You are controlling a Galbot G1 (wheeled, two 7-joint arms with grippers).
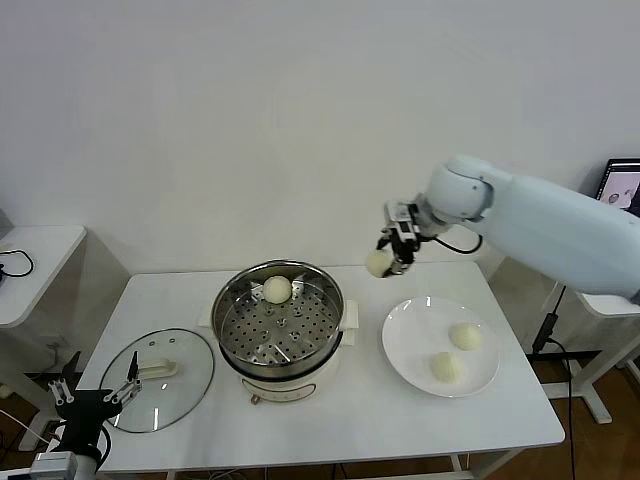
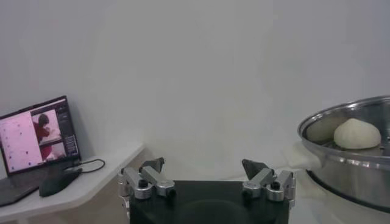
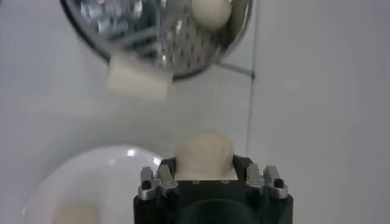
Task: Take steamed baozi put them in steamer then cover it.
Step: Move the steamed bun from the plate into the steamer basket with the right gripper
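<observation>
Left gripper (image 1: 95,397): parked high, left of the steamer and off the table's front-left corner, just by the lid's near rim; fingers spread wide, nothing between them.
Lid (image 1: 158,378): flat on the table, left of the steamer, handle up; not yet needed.
Steamer (image 1: 283,322): open, mid-table; one bun (image 1: 277,289) already sits on the tray toward the back rim.
Right gripper (image 1: 390,254): raised, right of the steamer and behind the plate, fingers pinching a second bun (image 1: 379,263).
Plate (image 1: 440,346): right of the steamer; two buns wait on it, one (image 1: 465,336) farther back, one (image 1: 446,367) nearer the front.
Key relation: the steamer lies left of and below the held bun, toward the table's front. The right wrist view shows the steamer's rim and side handle (image 3: 138,81) ahead of the fingers, so the carry probably runs straight leftward over the rim.
Nearer arm: the right; it alone reaches the plate and pot.
Stage: judged about half done, the lid last.
</observation>
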